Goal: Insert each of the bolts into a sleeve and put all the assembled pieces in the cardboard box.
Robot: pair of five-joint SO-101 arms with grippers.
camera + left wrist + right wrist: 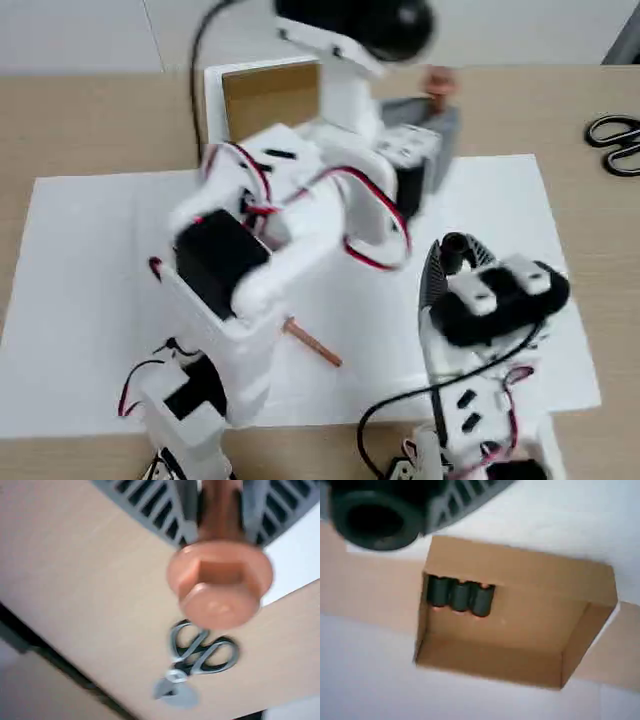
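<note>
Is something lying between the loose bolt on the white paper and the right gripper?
Nothing visible does: only bare white paper lies between the bolt and the right gripper. That gripper, however, already holds a black sleeve, and the left arm stands close against the bolt's far end.

Three assembled pieces point(460, 596) lie side by side against one wall inside the cardboard box point(262, 95), at the paper sheet's point(90, 280) far edge. A bolt point(313, 342) lies on the sheet's near part; scissors point(615, 143) lie on the table point(90, 120), right of the sheet.
</note>
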